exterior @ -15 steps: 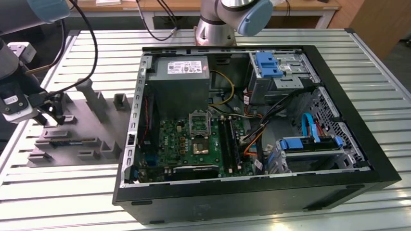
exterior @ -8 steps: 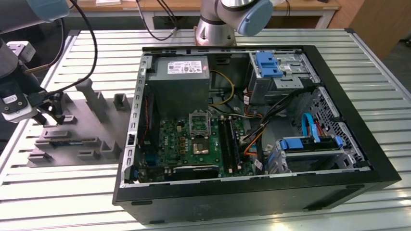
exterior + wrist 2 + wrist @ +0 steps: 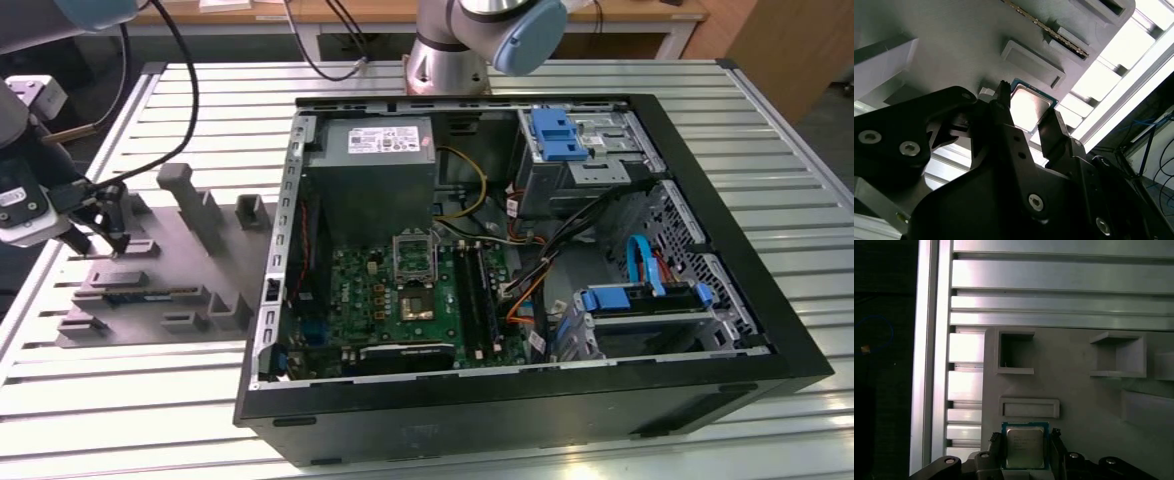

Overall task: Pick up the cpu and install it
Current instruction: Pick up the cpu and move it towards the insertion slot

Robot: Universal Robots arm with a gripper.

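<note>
Straddling shiny silver-topped, teal-rimmed square cpu [image 3: 1024,450] on grey tray [image 3: 1079,390]: gripper [image 3: 1025,435] (clamped or loose, unclear).

Nothing written can be read in any of the views. In the first wrist view the shiny metal top of the cpu [image 3: 1025,447] carries a few faint lines of print, too dim and fine to make out. In the exterior view a white label [image 3: 391,137] with dark print sits on the grey power supply [image 3: 380,190] inside the open computer case [image 3: 534,400]; its letters are too small to tell.
</note>
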